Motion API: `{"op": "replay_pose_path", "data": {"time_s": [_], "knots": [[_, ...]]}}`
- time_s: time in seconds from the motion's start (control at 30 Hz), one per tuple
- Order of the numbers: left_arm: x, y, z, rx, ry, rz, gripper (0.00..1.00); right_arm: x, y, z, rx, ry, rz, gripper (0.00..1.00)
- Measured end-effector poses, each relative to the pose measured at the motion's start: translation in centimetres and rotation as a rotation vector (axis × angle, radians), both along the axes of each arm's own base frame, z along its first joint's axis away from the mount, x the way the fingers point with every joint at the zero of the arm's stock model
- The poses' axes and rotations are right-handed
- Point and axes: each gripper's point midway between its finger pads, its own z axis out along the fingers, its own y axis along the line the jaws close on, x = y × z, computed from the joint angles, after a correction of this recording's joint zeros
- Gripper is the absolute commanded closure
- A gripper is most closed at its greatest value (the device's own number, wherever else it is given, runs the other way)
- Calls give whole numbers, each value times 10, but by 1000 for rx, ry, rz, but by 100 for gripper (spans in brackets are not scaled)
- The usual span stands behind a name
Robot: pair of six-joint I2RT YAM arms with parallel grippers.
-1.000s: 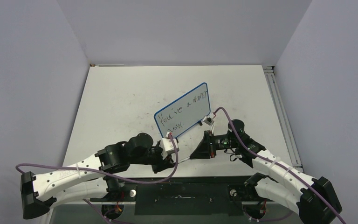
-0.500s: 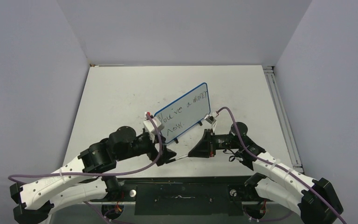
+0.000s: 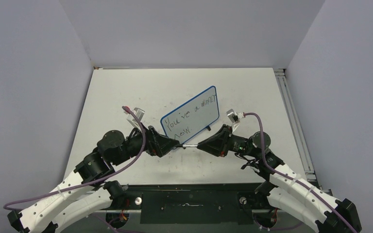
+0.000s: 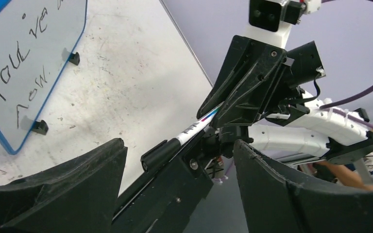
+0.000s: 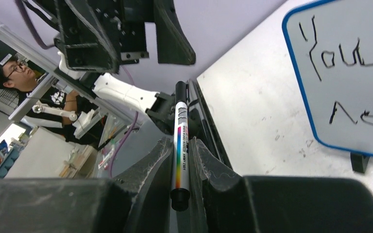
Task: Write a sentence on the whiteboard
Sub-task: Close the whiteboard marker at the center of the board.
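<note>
Clamping a marker (image 5: 180, 141) in the right claw (image 3: 202, 144) and holding the left claw (image 3: 174, 144) spread apart at its black end, beside the whiteboard (image 3: 204, 120) bearing the sentence (image 3: 192, 110)

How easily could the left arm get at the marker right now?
Probably yes: the left gripper is open, and the marker points its black end between those jaws, nothing in between. The right gripper is shut on the marker, and the whiteboard stands off to one side.

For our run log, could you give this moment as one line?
right gripper: shut on white rainbow-striped marker | left gripper: open near marker's end | blue-framed whiteboard: upright
</note>
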Motion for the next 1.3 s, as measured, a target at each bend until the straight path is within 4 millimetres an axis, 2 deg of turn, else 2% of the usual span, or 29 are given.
{"op": "replay_pose_path", "data": {"time_s": [0.13,0.3,0.37,0.47,0.73,0.97,1.17,1.3], "knots": [[3,-1,-4,-43,56,14,23,3,1,16,52,-59,-23,95],[6,0,-7,-101,110,19,41,2,5,26,88,-106,-20,95],[5,-2,-7,-123,129,10,47,2,6,27,94,-114,-18,95],[4,-4,-8,-144,145,-5,53,2,9,26,96,-115,-16,95],[1,-2,-5,-181,156,-16,57,3,10,28,101,-121,-21,95],[3,3,3,-222,144,1,67,4,10,29,107,-127,-25,95],[3,4,1,-236,159,5,70,4,10,30,108,-129,-24,95],[3,4,0,-245,167,4,86,3,10,31,113,-134,-23,95]]}}
